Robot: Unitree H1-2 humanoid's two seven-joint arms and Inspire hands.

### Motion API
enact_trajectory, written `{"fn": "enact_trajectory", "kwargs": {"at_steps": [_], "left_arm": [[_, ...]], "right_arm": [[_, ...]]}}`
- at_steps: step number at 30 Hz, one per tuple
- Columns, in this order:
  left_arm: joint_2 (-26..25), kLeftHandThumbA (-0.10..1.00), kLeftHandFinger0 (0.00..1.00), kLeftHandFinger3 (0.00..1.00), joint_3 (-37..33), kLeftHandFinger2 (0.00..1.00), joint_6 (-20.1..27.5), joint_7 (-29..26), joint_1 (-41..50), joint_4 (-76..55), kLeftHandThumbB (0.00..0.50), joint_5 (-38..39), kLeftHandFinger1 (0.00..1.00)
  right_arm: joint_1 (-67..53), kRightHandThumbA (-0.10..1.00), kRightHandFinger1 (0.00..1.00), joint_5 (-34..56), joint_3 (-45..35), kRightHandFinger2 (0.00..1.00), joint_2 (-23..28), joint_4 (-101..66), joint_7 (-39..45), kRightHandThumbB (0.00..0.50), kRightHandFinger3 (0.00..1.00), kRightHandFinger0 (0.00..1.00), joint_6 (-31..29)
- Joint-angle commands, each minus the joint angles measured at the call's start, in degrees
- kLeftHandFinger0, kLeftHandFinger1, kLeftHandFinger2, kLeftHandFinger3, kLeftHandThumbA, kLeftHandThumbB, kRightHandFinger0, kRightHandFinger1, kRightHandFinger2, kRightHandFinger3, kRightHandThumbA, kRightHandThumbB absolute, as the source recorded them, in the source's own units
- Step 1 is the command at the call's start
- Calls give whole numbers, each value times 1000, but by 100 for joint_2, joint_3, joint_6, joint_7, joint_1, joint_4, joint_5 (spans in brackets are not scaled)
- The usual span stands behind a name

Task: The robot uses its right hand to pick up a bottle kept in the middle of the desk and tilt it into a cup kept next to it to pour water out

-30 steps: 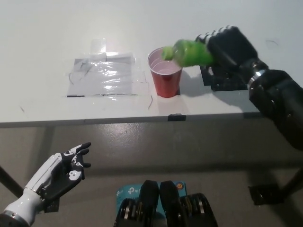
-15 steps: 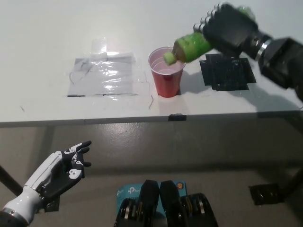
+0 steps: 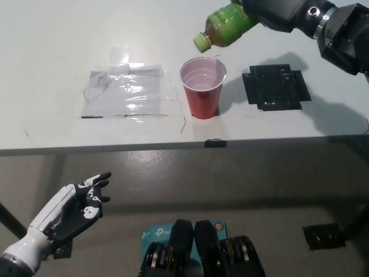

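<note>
Above the desk's (image 3: 52, 34) right part, the black right hand (image 3: 275, 11) wraps its fingers around the base end of a green bottle (image 3: 226, 26), though the frame's top cuts off most of the grip. Its capped neck tilts down and left, clear of the red cup (image 3: 202, 88) (standing near the front edge, beside a black tape patch (image 3: 275, 87)). Below the desk, the white left hand (image 3: 74, 209) rests, fingers loosely spread.

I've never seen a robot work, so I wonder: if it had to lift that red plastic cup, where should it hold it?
Probably around the red plastic cup's side wall, coming level from the right, where the black right hand already is. It stands upright with its mouth open, so gripping from above risks crushing the thin rim.
</note>
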State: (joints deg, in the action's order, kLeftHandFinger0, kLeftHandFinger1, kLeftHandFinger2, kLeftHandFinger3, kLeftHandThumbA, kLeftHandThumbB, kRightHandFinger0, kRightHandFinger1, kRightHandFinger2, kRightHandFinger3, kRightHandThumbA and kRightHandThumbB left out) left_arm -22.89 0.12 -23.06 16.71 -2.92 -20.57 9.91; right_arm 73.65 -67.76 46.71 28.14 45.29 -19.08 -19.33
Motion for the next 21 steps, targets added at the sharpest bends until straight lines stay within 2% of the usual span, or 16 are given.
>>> {"fn": "enact_trajectory", "kwargs": {"at_steps": [1,2,3,4,5,7,8,11,12,14,15,16,17,18,19,21], "left_arm": [[-158,707,884,1000,-21,1000,10,118,-98,-205,146,-15,1000],[-160,699,886,1000,-14,1000,36,135,-135,-180,131,2,1000],[-162,700,885,1000,-14,1000,72,145,-140,-164,139,-3,1000],[-155,699,877,1000,-8,1000,104,149,-137,-145,134,-7,1000],[-159,698,868,1000,2,1000,126,149,-151,-131,136,-14,1000],[-163,710,865,1000,5,1000,115,153,-156,-136,147,-16,1000],[-174,733,853,1000,-3,1000,88,141,-152,-158,165,-51,1000],[-171,745,850,1000,12,1000,109,140,-86,-167,177,-51,1000],[-159,741,850,1000,14,1000,156,146,-84,-148,164,-47,1000],[-166,740,859,1000,15,1000,124,157,-80,-164,163,-37,1000],[-151,733,866,1000,4,1000,98,162,-46,-183,163,-23,1000],[-151,731,879,1000,6,1000,87,163,-46,-187,164,-20,1000],[-128,735,881,1000,-21,1000,80,149,9,-204,169,-56,1000],[-125,737,881,1000,-22,1000,79,149,15,-206,169,-62,1000],[-120,736,882,1000,-19,1000,87,154,18,-211,170,-52,1000],[-119,730,880,1000,-16,1000,120,165,21,-203,157,-45,1000]], "right_arm": [[385,-32,0,-308,16,269,14,-124,-386,223,376,0,-11],[442,-24,0,-409,80,243,14,-84,-420,209,388,0,-24],[477,-44,0,-464,133,242,32,-85,-415,200,360,0,-79],[507,-76,0,-506,169,241,47,-66,-441,214,307,0,-118],[577,-94,0,-568,224,242,55,3,-519,197,295,0,-144],[647,-77,0,-664,297,241,80,95,-692,220,279,0,-170],[702,-9,0,-893,423,189,100,205,-988,260,238,0,-2],[754,49,0,-1092,569,182,135,226,-1028,250,256,0,149],[718,28,0,-988,488,173,146,265,-1112,229,182,0,122],[666,2,0,-870,377,168,128,313,-1140,239,184,0,98],[516,-26,0,-558,147,182,111,225,-859,210,228,0,47],[482,-34,0,-436,52,186,95,215,-781,210,240,0,4],[304,-40,0,-75,-220,271,77,47,-333,210,243,0,-12],[275,-40,0,-54,-284,302,70,22,-269,207,243,0,-25],[182,-54,7,182,-482,339,36,-44,-63,222,199,0,-44],[67,-67,14,347,-737,368,-7,-129,124,232,196,0,-84]]}}
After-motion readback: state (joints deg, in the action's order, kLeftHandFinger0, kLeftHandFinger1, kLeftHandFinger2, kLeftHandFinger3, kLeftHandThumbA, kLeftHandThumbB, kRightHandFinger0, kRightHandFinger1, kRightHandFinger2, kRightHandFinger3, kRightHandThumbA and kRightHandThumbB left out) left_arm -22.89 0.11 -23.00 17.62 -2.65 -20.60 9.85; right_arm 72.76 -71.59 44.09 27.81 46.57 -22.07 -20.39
